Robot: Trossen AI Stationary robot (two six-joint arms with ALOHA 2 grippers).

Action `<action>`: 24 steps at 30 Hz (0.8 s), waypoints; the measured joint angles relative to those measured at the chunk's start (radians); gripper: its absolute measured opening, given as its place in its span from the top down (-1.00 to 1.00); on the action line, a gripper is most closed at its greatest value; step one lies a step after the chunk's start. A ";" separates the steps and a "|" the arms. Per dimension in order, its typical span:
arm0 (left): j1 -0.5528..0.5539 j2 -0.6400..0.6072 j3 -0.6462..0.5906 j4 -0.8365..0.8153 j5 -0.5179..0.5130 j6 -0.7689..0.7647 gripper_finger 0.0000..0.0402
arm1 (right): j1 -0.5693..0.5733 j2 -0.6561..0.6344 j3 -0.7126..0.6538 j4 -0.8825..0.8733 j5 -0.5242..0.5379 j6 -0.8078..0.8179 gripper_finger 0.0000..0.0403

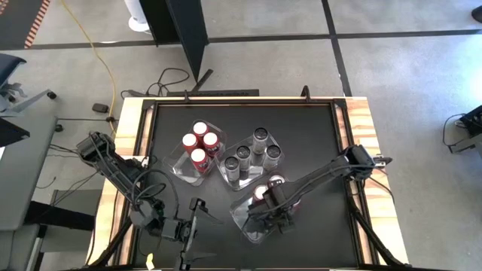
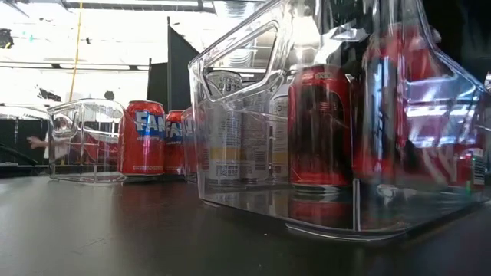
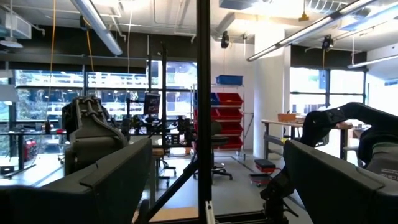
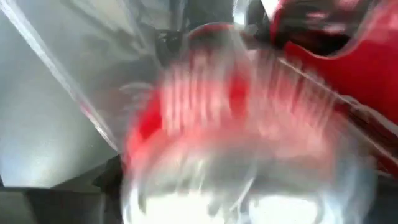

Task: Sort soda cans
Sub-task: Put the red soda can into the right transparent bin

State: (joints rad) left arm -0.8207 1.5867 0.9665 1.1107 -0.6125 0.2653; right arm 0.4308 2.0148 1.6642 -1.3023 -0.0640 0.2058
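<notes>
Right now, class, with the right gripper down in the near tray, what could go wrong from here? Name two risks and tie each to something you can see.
1. The right gripper sits low among red cans in the near clear tray; lifting out may tip a can or drag the tray.
2. That tray lies close to the tray of silver cans, so a shove could knock them.

Our right arm reaches diagonally inward, right gripper (image 1: 275, 211) low near front edge; left arm folded back, left gripper (image 1: 188, 233) open wide.
</notes>
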 joint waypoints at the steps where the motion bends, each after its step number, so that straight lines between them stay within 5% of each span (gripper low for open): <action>1: 0.000 0.000 0.000 0.000 0.000 0.000 -0.79 | -0.002 0.000 0.000 0.000 -0.002 0.000 -0.87; 24: 0.003 0.001 0.000 -0.021 0.000 -0.016 -0.79 | 0.001 0.000 0.048 -0.053 0.028 -0.004 -0.88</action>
State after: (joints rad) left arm -0.8176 1.5875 0.9665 1.0896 -0.6125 0.2489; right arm 0.4320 2.0151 1.7126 -1.3551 -0.0364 0.2015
